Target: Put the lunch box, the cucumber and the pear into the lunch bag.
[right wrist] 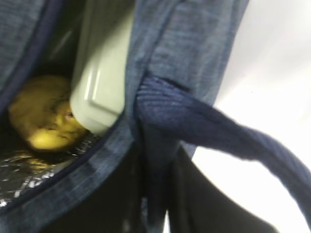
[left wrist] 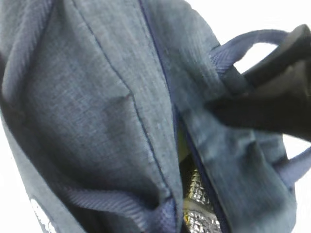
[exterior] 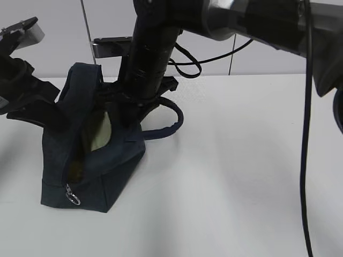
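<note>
We see the lunch box (right wrist: 99, 68) standing in the lunch bag (exterior: 102, 176), the pear (right wrist: 43, 114) at its eight o'clock. We cannot tell how the fingers of either gripper stand.

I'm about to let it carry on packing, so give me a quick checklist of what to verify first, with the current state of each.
1. Lunch bag standing on the table: ok.
2. Bag mouth open, foil lining showing: ok.
3. Pear inside the bag: ok.
4. Lunch box inside, on edge beside the pear: ok.
5. Cucumber inside: cannot tell, none visible in any view.
6. Both claws clear of fabric and handle: cannot tell, fingertips not visible.
</note>
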Tool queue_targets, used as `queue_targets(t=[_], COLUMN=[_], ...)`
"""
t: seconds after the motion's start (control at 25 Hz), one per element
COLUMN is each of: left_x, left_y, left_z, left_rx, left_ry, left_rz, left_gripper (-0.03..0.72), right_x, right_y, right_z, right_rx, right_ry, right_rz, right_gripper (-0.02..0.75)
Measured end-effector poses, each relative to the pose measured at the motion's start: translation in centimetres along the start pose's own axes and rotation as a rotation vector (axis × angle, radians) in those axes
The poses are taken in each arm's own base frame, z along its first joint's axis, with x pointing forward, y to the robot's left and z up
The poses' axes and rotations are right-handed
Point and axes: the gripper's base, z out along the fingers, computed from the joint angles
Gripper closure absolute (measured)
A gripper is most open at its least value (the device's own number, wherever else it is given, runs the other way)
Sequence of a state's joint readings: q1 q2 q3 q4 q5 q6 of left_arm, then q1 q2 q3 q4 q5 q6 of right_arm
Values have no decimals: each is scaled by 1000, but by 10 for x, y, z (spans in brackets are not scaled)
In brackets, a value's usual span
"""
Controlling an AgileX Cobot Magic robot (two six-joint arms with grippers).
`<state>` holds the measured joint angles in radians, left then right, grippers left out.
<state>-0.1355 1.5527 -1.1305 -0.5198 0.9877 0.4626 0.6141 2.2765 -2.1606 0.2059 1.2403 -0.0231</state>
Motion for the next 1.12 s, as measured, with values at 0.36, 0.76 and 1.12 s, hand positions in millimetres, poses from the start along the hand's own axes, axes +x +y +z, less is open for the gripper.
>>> queue_targets(t=[0.36,0.76,1.12], left_x=[-1,-37,-65], left_y=[1,-14,-61], left_z=[0,17,51], left_rx=[-13,16,71], left_ry=[-6,19,49], left_rz=[6,73,151], left_gripper=[687,687,687], right_x=[11,82,118], right_y=[-7,-19,-67], right_z=[-6,-36,-67], right_rx=[77,105,138], right_ry=[-29,-191,-242], right_rz=[28,67,164], right_gripper=[717,720,721])
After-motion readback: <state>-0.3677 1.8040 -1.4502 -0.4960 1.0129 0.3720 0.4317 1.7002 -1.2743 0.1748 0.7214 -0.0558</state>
